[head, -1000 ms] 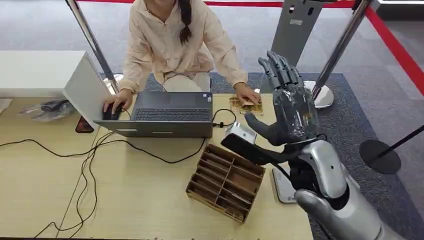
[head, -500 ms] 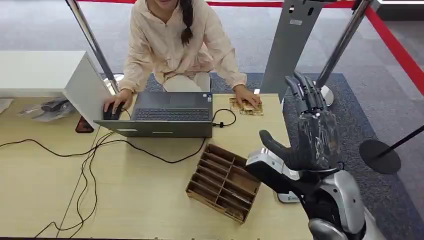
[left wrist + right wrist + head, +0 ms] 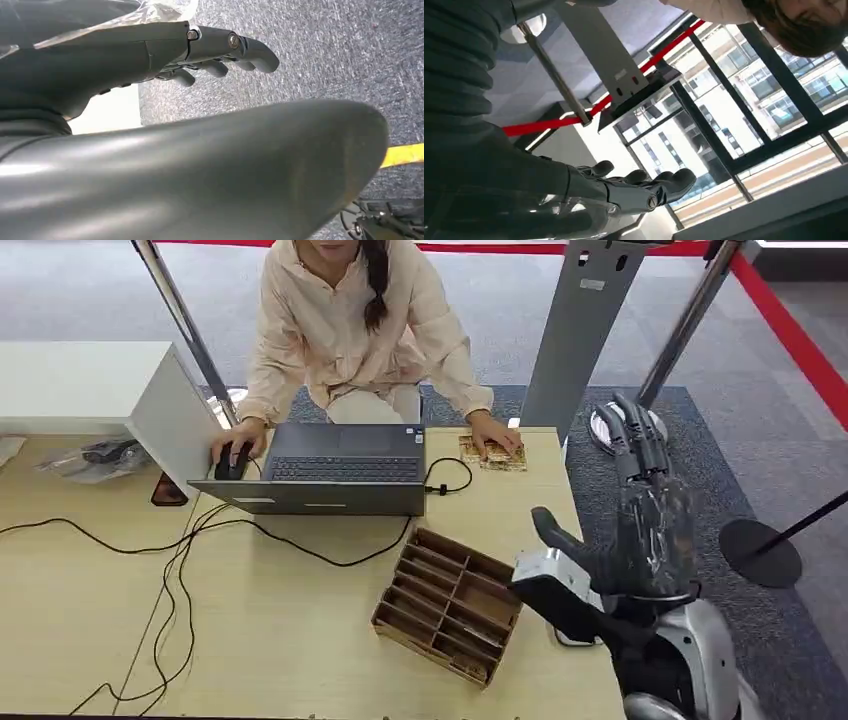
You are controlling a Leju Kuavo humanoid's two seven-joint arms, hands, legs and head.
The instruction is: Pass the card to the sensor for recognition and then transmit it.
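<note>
My right hand [image 3: 645, 525] is raised over the table's right edge, fingers stretched upward and thumb out to the left, holding nothing. In the right wrist view its fingers [image 3: 644, 187] are straight and apart. My left hand [image 3: 220, 50] hangs over grey carpet with its fingers extended and nothing in it. A sliver of a white pad [image 3: 562, 638] lies on the table just under my right forearm. A small brown patterned piece [image 3: 478, 452] lies at the far table edge under the person's hand [image 3: 497, 440]; I cannot tell whether it is the card.
A brown slotted cardboard organiser [image 3: 450, 605] sits left of my right arm. An open laptop [image 3: 335, 470] with black cables [image 3: 180, 540] stands in front of a seated person [image 3: 350, 330]. A white box [image 3: 100, 390] is at far left. Metal posts [image 3: 590, 330] stand behind the table.
My right hand has moved right and down, from above the table near the person's hand out to the table's right edge. It stays empty with fingers extended.
</note>
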